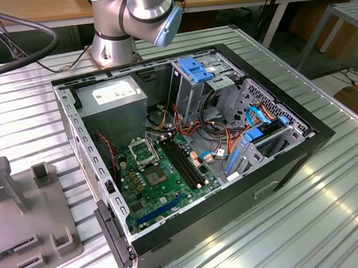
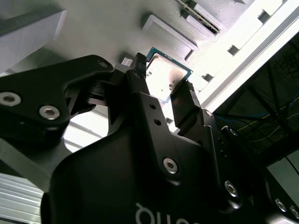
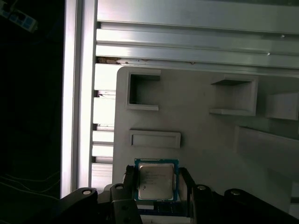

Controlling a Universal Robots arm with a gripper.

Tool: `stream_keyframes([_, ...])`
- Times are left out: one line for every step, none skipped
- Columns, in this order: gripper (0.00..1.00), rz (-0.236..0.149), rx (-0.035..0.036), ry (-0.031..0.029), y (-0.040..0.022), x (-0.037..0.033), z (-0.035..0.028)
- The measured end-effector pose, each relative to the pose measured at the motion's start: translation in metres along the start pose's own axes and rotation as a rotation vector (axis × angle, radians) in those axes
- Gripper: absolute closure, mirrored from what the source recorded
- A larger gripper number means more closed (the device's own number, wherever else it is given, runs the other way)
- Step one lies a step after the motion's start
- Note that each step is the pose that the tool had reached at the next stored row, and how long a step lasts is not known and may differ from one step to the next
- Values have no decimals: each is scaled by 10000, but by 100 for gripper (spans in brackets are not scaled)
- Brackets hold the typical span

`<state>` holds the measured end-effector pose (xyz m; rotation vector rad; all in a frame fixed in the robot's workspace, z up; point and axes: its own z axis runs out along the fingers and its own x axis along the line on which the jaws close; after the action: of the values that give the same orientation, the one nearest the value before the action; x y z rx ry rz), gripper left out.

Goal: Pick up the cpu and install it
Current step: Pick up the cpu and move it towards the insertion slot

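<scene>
cpu (image 3: 156, 181) is held above the grey tray (image 3: 201, 140) by the gripper (image 3: 157, 173), its jaws closed on opposite edges. it is likely light, stiff, thin and fragile, so it is best pinched gently by its opposite green edges.

Exterior view: illumination is bright and even. The ribbed metal table (image 1: 336, 208) returns light in pale bands, and the inner floor of the computer case (image 1: 294, 155) lies in shade.

Second wrist view: the grey tray (image 2: 117, 28) is partly washed out. Glare covers the cpu (image 2: 174, 69), and the gripper (image 2: 164, 74) reads as a dark silhouette.

First wrist view: the exposure is dim. Raised pockets cast soft shadows on the tray, and the area beyond the table edge is nearly black.
</scene>
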<state>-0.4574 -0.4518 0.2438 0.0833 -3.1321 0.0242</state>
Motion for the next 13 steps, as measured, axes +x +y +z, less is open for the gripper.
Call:
stream_keyframes([53,0,0,1,0,0,-3])
stream_keyframes([53,0,0,0,0,0,-4])
stream_keyframes([53,0,0,0,0,0,-7])
stream_keyframes([53,1,0,1,0,0,-9])
stream_keyframes([53,0,0,0,0,0,-11])
stream_keyframes([53,0,0,0,0,0,-12])
stream_keyframes([53,0,0,1,0,0,-16])
stream_keyframes([53,1,0,0,0,0,-17])
stream_keyframes([53,0,0,0,0,0,-20])
stream_keyframes([53,0,0,1,-1,0,-25])
stream_keyframes([53,0,0,1,-1,0,-30])
stream_keyframes([53,0,0,0,-1,0,-36])
stream_keyframes([53,0,-1,-1,-1,0,-39])
